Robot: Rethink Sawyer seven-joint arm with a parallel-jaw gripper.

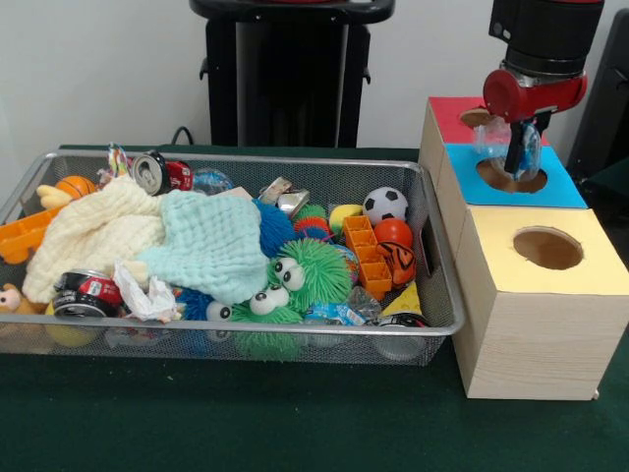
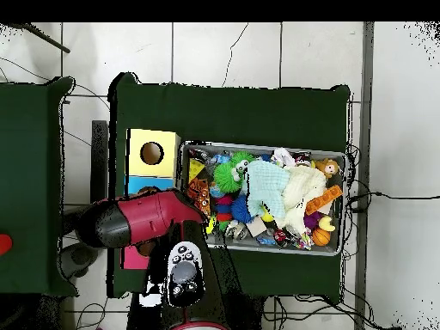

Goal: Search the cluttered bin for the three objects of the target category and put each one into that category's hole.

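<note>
I see a dark green cloth (image 1: 295, 413) over the table, a plain pale wall (image 1: 88, 69) behind it, and in the overhead view white floor tiles (image 2: 223, 51) with cables trailing round the table's edges. A second green-covered surface (image 2: 30, 180) stands just beside the table in that view.

My pincer (image 1: 521, 157) hangs over the blue-topped box (image 1: 560, 182), right above its round hole (image 1: 511, 177). It is closed on a clear crumpled plastic item (image 1: 506, 143), which sits between the fingers just above that hole; I cannot make out what the item is beyond transparent plastic. Behind the pincer lies the red-topped box (image 1: 447, 113), and in front of it, nearer the camera, the yellow-topped box (image 1: 541, 295) with its own hole (image 1: 547, 248).

To the pincer's side, in the front view's left, the wire mesh bin (image 1: 437, 275) touches the row of boxes. It is crammed: a cream cloth (image 1: 93, 236) and a mint cloth (image 1: 216, 246) lie across the middle, green spiky toys with googly eyes (image 1: 295, 280) in front, a small football (image 1: 385, 205), an orange ball (image 1: 393, 232), crushed cans (image 1: 84, 293) and an orange plastic piece (image 1: 25, 236) at the far end from the pincer.

From overhead, the red arm (image 2: 137, 219) covers the red and blue boxes.
</note>
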